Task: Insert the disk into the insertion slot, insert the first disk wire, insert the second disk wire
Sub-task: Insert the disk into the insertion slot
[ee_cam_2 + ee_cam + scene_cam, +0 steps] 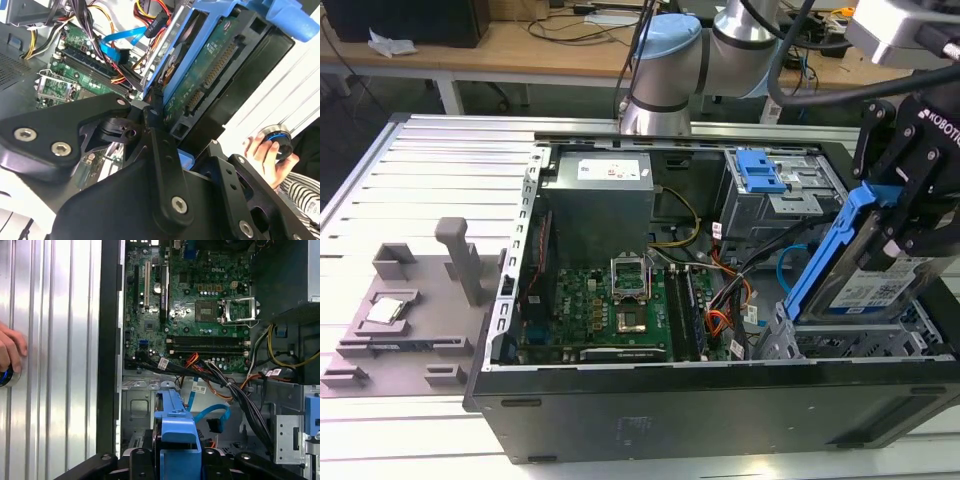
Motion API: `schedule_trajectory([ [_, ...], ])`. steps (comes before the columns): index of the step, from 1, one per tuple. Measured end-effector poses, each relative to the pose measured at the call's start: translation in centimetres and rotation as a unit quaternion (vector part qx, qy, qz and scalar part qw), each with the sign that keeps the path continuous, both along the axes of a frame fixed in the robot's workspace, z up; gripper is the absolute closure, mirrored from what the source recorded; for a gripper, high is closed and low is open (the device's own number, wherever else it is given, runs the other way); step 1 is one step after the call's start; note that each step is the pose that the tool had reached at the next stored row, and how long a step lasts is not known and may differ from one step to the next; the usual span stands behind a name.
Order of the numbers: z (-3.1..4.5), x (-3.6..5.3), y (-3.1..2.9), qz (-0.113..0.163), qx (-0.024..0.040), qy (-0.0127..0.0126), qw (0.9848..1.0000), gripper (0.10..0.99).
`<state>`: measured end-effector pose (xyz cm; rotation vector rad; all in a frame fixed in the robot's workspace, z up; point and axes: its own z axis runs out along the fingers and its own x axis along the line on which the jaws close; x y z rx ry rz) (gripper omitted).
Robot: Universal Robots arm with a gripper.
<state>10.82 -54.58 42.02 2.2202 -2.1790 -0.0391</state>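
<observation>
Tower case of black sheet metal (670,405), laid open-side up beneath the tool for reach. Silver perforated drive cage (820,345) just under the black gripper (900,225). Clamped in it: flat silver hard drive in bright blue plastic carrier (875,285), tilted, poised above the cage, likely angled for entry.

Person's hand (10,347) partly beyond frame edge.

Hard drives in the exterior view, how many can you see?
1. The disk, in its blue carrier, is held tilted by the gripper over the insertion slot, at the exterior view's right. Others may sit hidden in the grey bay.
</observation>
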Motion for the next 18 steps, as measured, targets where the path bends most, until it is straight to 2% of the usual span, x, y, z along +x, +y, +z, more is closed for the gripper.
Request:
schedule_trajectory([
  [7, -1.02, 0.00, 0.00, 0.000, 0.0001, 0.0000, 1.0000, 0.722],
  [18, -3.45, 0.00, 0.00, 0.000, 0.0001, 0.0007, 1.0000, 0.722],
])
